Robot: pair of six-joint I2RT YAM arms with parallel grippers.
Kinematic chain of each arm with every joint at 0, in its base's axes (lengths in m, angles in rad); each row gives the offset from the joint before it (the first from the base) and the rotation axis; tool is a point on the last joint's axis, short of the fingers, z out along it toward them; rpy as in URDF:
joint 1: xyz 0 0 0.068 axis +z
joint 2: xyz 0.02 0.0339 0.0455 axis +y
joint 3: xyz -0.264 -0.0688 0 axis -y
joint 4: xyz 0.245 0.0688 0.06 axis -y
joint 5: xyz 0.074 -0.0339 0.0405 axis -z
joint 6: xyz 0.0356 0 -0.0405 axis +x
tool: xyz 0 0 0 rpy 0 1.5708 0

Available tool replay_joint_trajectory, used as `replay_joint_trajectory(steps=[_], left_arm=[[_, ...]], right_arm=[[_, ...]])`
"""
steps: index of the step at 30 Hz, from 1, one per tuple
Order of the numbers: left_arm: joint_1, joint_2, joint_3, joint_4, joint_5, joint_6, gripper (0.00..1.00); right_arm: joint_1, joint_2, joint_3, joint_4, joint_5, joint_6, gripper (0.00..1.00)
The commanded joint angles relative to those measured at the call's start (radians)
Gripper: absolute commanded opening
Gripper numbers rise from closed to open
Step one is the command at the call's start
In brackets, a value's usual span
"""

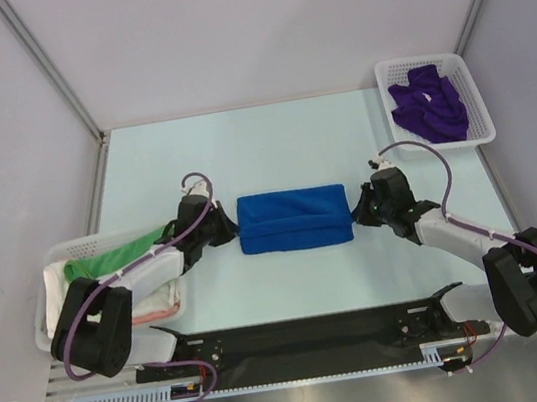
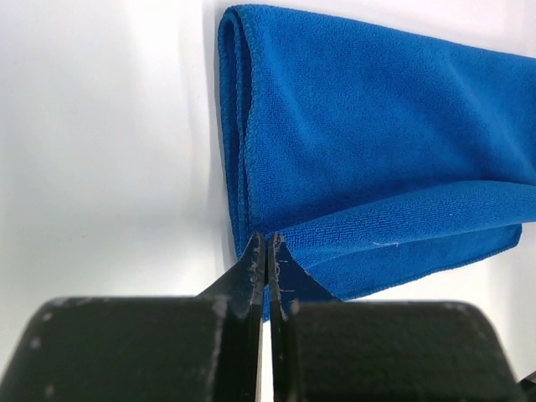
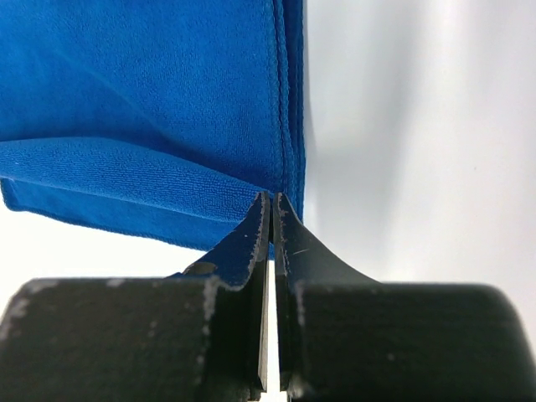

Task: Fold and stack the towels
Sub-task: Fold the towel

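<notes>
A royal blue towel (image 1: pixel 293 217) lies folded into a long rectangle at the middle of the table, with a folded-over band along its near edge. My left gripper (image 1: pixel 232 229) is at its left end and my right gripper (image 1: pixel 356 210) at its right end. In the left wrist view the blue towel (image 2: pixel 377 126) has its band's corner running into the shut left gripper (image 2: pixel 270 239). The right wrist view shows the same: the blue towel (image 3: pixel 142 92) has its band ending at the shut right gripper (image 3: pixel 272 197). A purple towel (image 1: pixel 428 104) lies crumpled in the far-right basket (image 1: pixel 476 94).
A white mesh basket (image 1: pixel 54 255) at the near left holds a green towel (image 1: pixel 115 254), a white towel (image 1: pixel 59 285) and a pinkish one (image 1: pixel 154 314). The left arm reaches out over this basket. Grey walls close the table at the back and on both sides.
</notes>
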Motion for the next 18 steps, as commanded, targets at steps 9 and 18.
replay_joint_trajectory(steps=[9,18], left_arm=[[-0.006,-0.052,-0.061,0.055,-0.011,0.000,0.02],[-0.018,-0.090,-0.120,0.088,-0.005,-0.007,0.28]], right_arm=[[0.025,-0.043,-0.054,0.066,0.024,0.026,0.00],[0.033,-0.079,-0.109,0.073,0.054,0.038,0.25]])
